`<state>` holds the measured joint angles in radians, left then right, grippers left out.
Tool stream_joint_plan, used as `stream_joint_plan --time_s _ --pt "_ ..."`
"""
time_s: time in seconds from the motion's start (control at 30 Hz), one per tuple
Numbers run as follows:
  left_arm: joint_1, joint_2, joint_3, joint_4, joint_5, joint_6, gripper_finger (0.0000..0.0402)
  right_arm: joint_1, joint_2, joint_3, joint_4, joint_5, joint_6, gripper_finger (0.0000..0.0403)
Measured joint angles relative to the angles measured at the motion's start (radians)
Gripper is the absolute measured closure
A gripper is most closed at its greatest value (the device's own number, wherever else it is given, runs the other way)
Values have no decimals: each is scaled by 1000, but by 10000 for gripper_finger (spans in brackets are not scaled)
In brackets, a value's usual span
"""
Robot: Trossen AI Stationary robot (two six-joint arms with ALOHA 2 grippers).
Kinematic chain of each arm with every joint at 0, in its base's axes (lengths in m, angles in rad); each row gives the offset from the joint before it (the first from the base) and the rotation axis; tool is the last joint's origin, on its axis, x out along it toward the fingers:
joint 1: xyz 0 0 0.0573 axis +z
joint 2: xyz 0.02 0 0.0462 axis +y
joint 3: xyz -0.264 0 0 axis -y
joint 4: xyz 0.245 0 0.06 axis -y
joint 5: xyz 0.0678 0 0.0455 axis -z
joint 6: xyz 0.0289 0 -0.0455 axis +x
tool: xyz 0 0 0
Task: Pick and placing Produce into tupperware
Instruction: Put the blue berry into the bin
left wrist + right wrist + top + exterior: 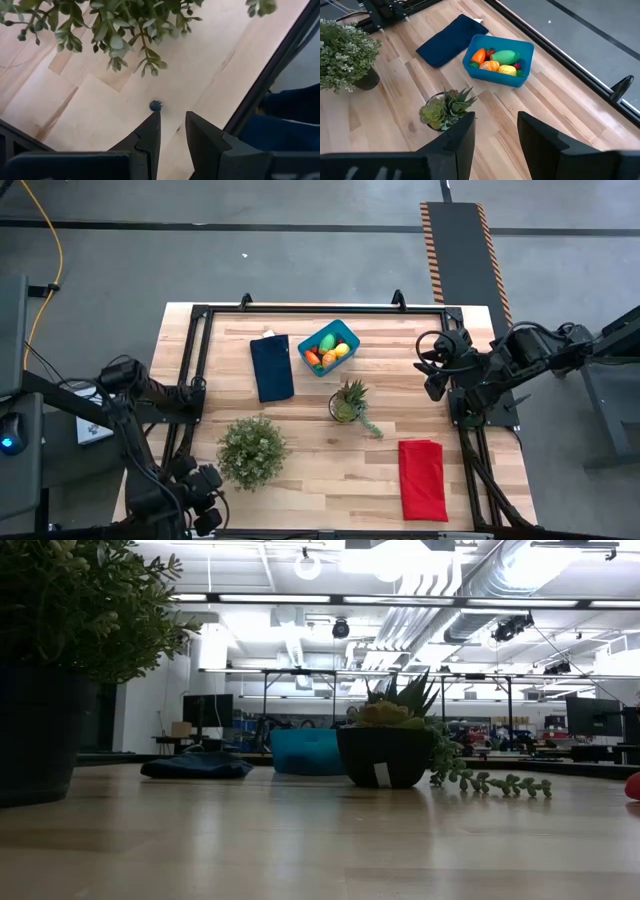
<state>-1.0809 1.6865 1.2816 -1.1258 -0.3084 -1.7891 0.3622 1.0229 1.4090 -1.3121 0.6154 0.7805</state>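
The blue tupperware (328,348) stands at the table's far middle and shows again in the right wrist view (499,60). In it lies the produce: a green oval (505,56), a carrot (479,55), an orange piece (490,65) and a yellow lemon (508,70). A tiny blue ball (155,105) lies on the bare wood near the table's front left. My left gripper (173,121) hangs open above the wood, just short of the ball, with nothing between its fingers. My right gripper (496,127) is open in the air at the table's right side (435,372), facing the tub.
A dark blue cloth (271,367) lies left of the tub. A spiky plant in a small pot (347,402) stands mid-table, a bushy potted plant (252,450) near the front left, a red cloth (423,478) at the front right. Black frame rails (196,360) border the table.
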Motion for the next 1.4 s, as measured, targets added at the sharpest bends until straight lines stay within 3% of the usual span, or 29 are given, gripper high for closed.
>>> stream_joint_plan --time_s 0.13,0.47,1.4 --pt "-3 15 0 -1 -1 -22 321 0 0 0 0 -4 -2 263" --pt "-68 17 0 -11 -112 -130 321 0 0 0 0 -14 1 263" --pt "-113 53 -1 8 -16 -142 321 0 1 0 0 10 5 263"
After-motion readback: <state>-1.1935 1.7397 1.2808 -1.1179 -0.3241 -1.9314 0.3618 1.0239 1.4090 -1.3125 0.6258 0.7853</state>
